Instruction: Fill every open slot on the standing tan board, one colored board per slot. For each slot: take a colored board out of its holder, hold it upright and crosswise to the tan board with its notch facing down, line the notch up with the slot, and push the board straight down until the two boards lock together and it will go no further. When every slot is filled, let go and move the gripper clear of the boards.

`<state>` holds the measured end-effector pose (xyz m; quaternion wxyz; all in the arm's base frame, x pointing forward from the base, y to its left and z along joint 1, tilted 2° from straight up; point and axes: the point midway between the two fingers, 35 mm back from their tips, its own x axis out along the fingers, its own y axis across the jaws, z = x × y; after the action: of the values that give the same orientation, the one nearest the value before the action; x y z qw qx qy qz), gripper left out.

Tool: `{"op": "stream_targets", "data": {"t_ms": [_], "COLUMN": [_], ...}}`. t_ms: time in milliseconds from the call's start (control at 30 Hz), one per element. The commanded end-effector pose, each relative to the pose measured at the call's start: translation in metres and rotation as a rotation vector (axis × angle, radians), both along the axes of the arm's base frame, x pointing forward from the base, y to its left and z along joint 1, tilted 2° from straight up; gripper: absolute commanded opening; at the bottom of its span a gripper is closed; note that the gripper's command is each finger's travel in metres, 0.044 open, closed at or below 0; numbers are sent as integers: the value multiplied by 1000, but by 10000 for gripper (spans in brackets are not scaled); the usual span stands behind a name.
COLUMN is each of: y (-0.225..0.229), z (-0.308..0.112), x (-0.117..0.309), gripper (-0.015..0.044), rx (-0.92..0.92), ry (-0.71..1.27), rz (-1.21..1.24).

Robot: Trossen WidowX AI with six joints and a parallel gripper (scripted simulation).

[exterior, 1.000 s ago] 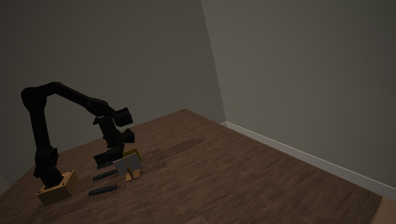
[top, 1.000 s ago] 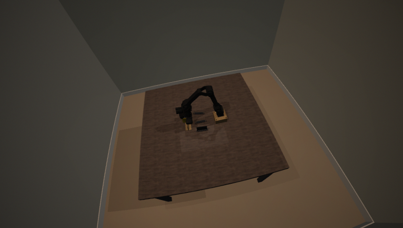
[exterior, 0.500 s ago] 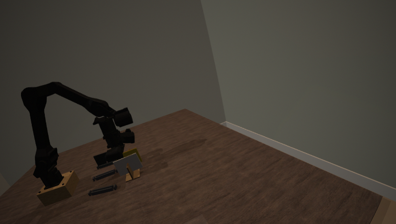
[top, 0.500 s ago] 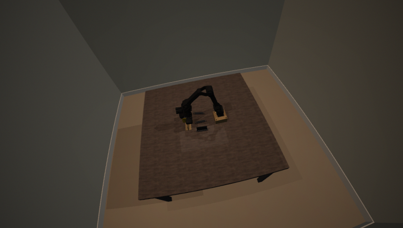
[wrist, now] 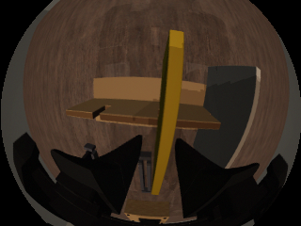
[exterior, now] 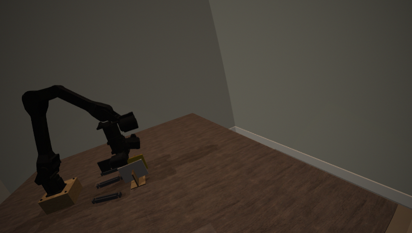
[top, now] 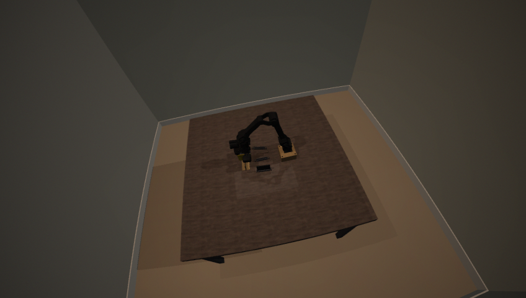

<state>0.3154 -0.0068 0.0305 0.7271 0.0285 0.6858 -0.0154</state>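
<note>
Between the two fingers of the tool (top: 246, 158) (exterior: 119, 160) (wrist: 159, 141) is the yellow board (top: 240, 157) (exterior: 136, 158) (wrist: 170, 94), upright, long axis running away from the tool and crosswise to the tan board (top: 245, 166) (exterior: 134, 177) (wrist: 134, 109). Tool is partly open, a gap showing on both sides of the yellow board, not gripping it. Fingers flank its broad faces, so the coming move turns on backing off straight up along those faces; any sideways drift would probably knock or tilt it. Looks seated, but the notch isn't visible, so full lock can't be told.

Gray board (exterior: 132, 170) (wrist: 228, 104) also stands across the tan board, right of the tool in the wrist view. Open slot (wrist: 100, 111) is left of the tool, same view. Black board (top: 263, 168) (exterior: 104, 165) is off to the tool's open-slot side, upright in its holder (top: 257, 170) (exterior: 109, 172) on the tabletop (top: 221, 221) (exterior: 231, 178) (wrist: 94, 47), likely next. Judged step: release of yellow; two slots seem filled, one left. After lifting free, the tool likely needs to shift toward that side for the black board.
</note>
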Motion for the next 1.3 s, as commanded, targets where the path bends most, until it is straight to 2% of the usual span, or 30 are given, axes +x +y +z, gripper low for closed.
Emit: {"op": "stream_targets", "data": {"t_ms": [0, 133, 300, 467, 500, 667, 867, 1067, 1133, 1267], "y": [0, 0, -1, -1, -2, 0, 52, 107, 117, 120], "z": [0, 10, 78, 81, 83, 106, 114, 123, 124, 124], "x": [0, 1, -4, -2, -1, 6, -31, -102, -126, -135], "gripper": [169, 169, 169, 169, 189, 189, 189, 189, 189, 189], "rx": [0, 0, -1, -1, -1, -4, 9, 17, 14, 13], "ry": [0, 0, 0, 0, -8, -88, -56, -7, 7, 11], "rz": [0, 2, 14, 14, 14, 13, 1, -3, -4, -5]}}
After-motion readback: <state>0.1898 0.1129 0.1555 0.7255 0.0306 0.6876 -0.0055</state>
